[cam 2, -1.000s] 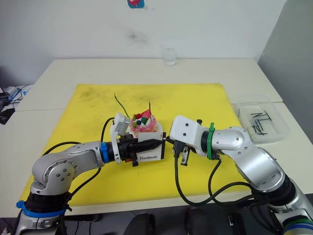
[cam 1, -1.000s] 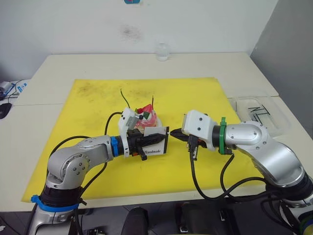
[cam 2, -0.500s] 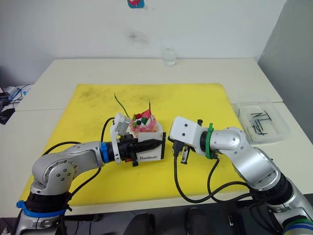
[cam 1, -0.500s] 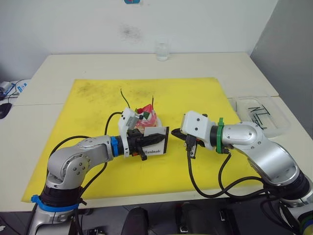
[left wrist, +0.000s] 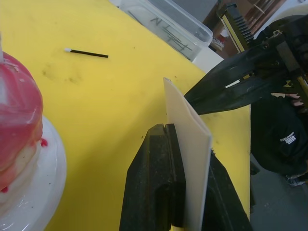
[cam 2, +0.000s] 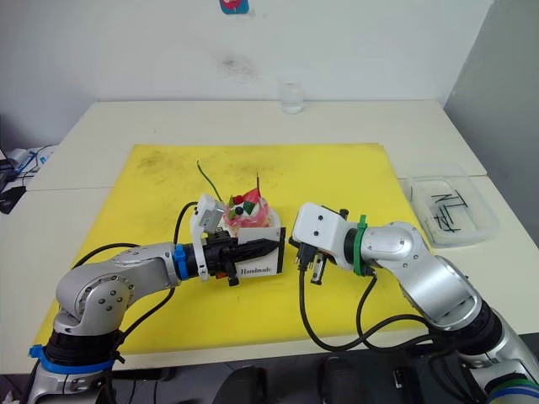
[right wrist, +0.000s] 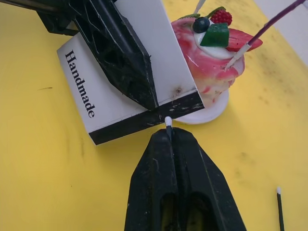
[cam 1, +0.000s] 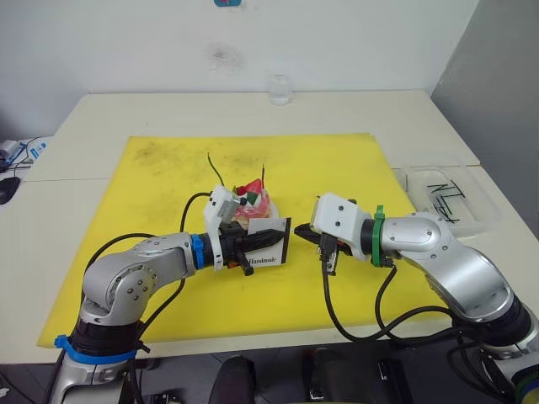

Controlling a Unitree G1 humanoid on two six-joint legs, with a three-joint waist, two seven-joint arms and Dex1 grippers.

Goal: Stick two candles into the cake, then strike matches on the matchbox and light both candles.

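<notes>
2 candles in the cake [cam 1: 253, 204] already: green candle [cam 1: 215, 171] curved and leaning toward the robot's left, dark red candle [cam 1: 264, 177] near upright. No flame on either. Cake on its small white plate [right wrist: 211, 113], around the middle of the yellow mat [cam 1: 337, 168].

Left gripper [cam 1: 276, 236]: clenched on the matchbox [right wrist: 96, 96], 1 black finger on each flat face. Matchbox on edge just in front of the cake, "Handmade" lettering toward the robot, black strip on the side facing the right gripper.

Right gripper [cam 1: 301, 233]: jaws pressed together on 1 match [right wrist: 168, 124], pale head sticking out past the fingertips. Match head just at the lower edge of the black strip; cannot tell whether touching or a hair apart. No spark or flame at the head.

1 more match [left wrist: 86, 53] flat on the mat, to the right of the cake and well apart from both grippers.

Several dark sticks in the clear tray [cam 1: 438, 198], on the table [cam 1: 126, 114] beside the mat's right edge. 1 small glass [cam 1: 279, 87] at the far edge of the table, near the wall.
</notes>
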